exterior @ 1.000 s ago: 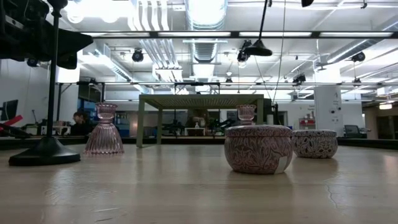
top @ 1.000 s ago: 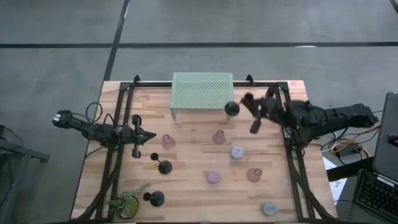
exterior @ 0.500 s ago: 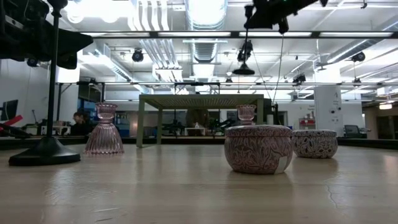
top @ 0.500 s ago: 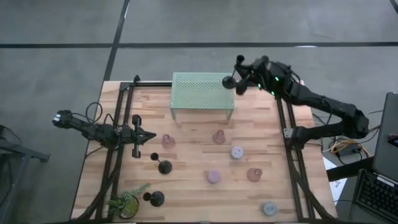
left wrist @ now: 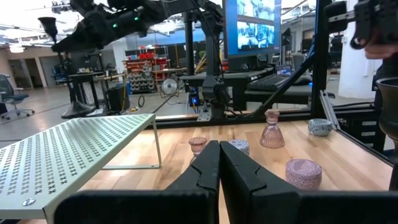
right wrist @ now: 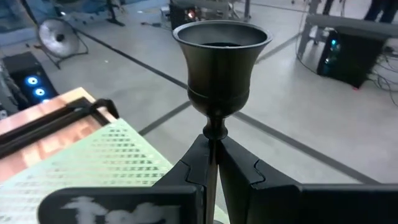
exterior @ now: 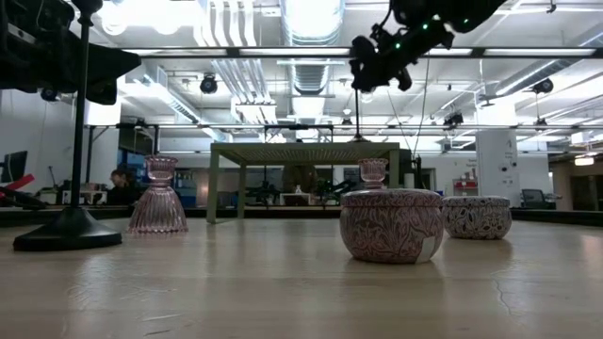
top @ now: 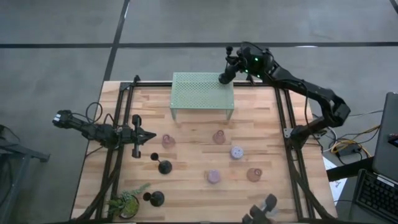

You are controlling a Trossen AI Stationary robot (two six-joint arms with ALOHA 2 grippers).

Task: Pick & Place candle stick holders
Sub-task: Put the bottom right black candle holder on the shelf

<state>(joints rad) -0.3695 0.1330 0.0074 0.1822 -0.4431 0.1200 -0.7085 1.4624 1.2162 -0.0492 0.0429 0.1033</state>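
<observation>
Right gripper (right wrist: 211, 163) clamped on black holder (right wrist: 219, 68) thin stem, above rack (top: 202, 93) at 1 o'clock. Rigid, bottom-heavy; likely swings. Left gripper (top: 151, 138) closed, empty, idle.

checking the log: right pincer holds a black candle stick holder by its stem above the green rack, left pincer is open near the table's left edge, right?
Not quite: the left pincer is shut, fingers pressed together in the left wrist view. The rest holds: the right pincer grips the black candle stick holder by its stem above the green rack.
</observation>
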